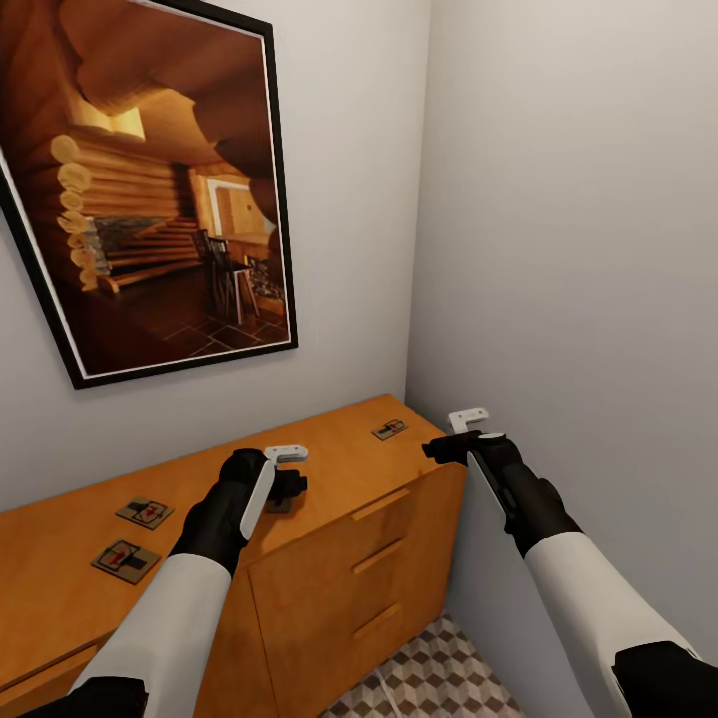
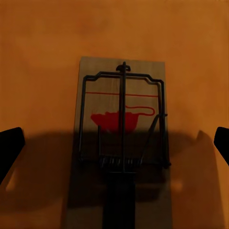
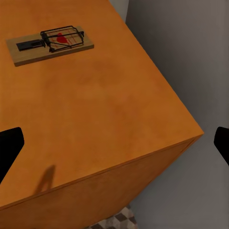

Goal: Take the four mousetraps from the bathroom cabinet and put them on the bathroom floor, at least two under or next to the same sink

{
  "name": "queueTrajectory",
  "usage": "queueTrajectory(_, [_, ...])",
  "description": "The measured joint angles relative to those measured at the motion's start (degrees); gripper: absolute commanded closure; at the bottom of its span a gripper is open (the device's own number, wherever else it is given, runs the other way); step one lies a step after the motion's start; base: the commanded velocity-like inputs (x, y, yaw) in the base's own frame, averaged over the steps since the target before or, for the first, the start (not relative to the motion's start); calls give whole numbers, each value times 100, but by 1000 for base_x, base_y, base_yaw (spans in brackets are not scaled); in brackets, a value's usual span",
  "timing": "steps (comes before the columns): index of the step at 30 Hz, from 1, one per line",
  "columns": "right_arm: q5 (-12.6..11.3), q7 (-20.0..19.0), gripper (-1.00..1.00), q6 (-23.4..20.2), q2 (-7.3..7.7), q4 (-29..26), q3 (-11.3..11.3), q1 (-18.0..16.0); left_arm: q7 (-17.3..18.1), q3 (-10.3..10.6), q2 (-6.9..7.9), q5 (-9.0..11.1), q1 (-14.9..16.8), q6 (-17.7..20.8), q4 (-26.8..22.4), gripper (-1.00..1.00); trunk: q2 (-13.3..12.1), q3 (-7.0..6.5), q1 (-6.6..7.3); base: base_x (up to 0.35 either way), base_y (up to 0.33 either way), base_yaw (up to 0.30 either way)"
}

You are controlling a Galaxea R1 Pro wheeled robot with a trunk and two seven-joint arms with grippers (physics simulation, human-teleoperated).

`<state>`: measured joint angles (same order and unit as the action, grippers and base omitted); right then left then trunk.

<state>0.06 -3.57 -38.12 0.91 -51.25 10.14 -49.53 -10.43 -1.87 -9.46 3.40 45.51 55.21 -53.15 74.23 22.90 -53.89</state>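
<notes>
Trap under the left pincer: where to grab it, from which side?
Come straight down and pinch the mousetrap across its two long wooden edges. It lies flat on the cabinet, wire and spring run down the middle, and the open left pincer probably already straddles the board's width.

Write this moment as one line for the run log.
left gripper: open, above trap | right gripper: open, by cabinet corner | traps visible on top: three others | floor: none
</notes>
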Motion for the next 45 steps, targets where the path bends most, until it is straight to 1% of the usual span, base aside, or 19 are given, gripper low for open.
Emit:
queueTrajectory(1, [0,0,-100,0,0,0,0,0,-7,2,-1,-60,0,5,8,100,-1,0,0,0,0,0])
queueTrajectory(4, [0,0,-100,0,0,0,0,0,-15,3,-3,-108,1,9,18,100,-1,0,0,0,0,0])
queueTrajectory(6, [0,0,-100,0,0,0,0,0,-2,3,-9,56,0,-6,-5,100,0,0,0,0,0,0])
queueTrajectory(11, [0,0,-100,0,0,0,0,0,10,5,-18,146,0,-16,-13,100,0,0,0,0,0,0])
queueTrajectory(21, [0,0,-100,0,0,0,0,0,13,10,-24,168,0,-21,-14,100,0,0,0,0,0,0])
queueTrajectory(38, [0,0,-100,0,0,0,0,0,14,1,-36,151,0,-26,-11,100,0,0,0,0,0,0])
queueTrajectory(39, [0,0,-100,0,0,0,0,0,14,2,-34,160,2,-29,14,100,-39,-18,21,0,0,0])
queueTrajectory(40, [0,0,-100,0,0,0,0,0,-6,-2,-28,55,-2,-13,29,100,-80,-34,43,0,0,0])
queueTrajectory(45, [0,0,-100,0,0,0,0,0,1,-2,-19,62,-3,-13,29,100,-281,-124,152,0,0,0])
